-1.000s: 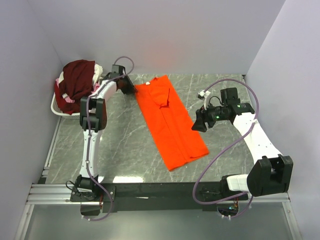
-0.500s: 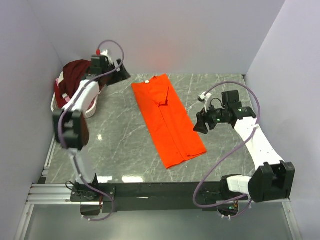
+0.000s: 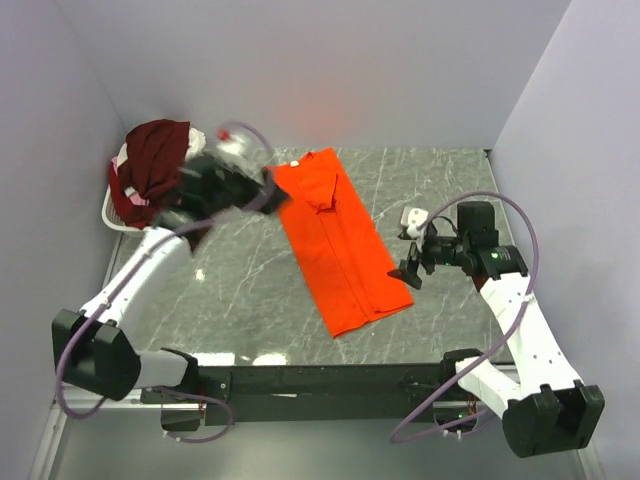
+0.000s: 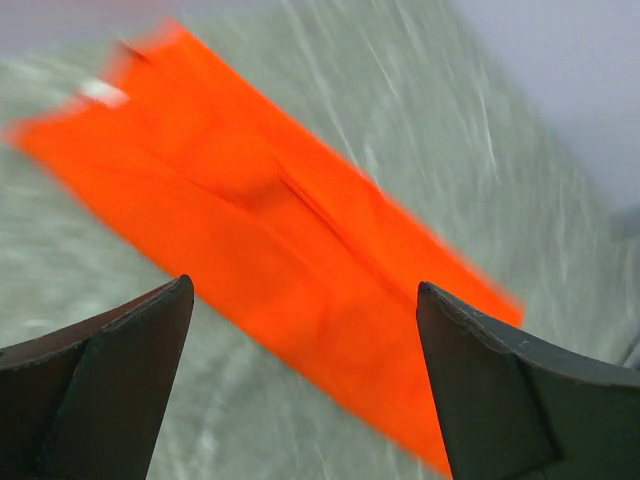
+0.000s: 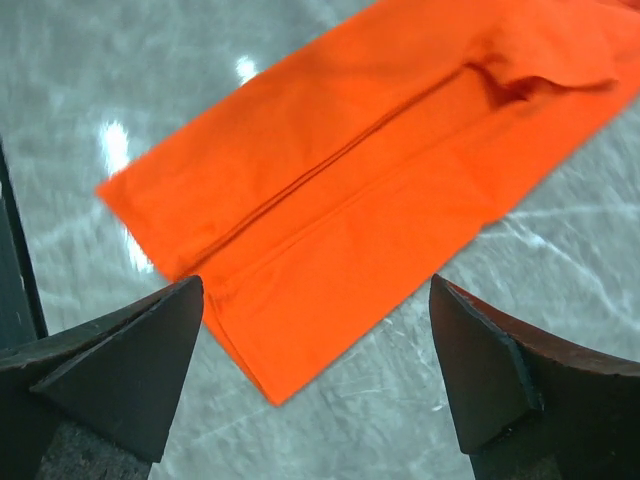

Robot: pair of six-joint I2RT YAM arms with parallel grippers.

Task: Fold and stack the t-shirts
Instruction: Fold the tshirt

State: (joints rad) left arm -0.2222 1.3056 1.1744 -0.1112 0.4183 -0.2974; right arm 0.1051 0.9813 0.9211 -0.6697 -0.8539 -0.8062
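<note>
**While both arms hover, the orange shirt lies flat in a long strip**

Where the grey marbled table [image 3: 240,290] is bare at its middle, the orange t-shirt [image 3: 340,245] lies folded into a narrow band, running from far left to near right, collar end far. The left gripper [image 3: 268,192] (blurred in the overhead view) is at the shirt's far left corner, its jaws spread wide and empty, with orange cloth showing between them in the wrist view. The right gripper [image 3: 408,270] hangs just right of the shirt's near end, its jaws also apart and holding nothing. At the far left, a maroon t-shirt [image 3: 155,160] tops the heap in the white wire basket [image 3: 115,215].
</note>
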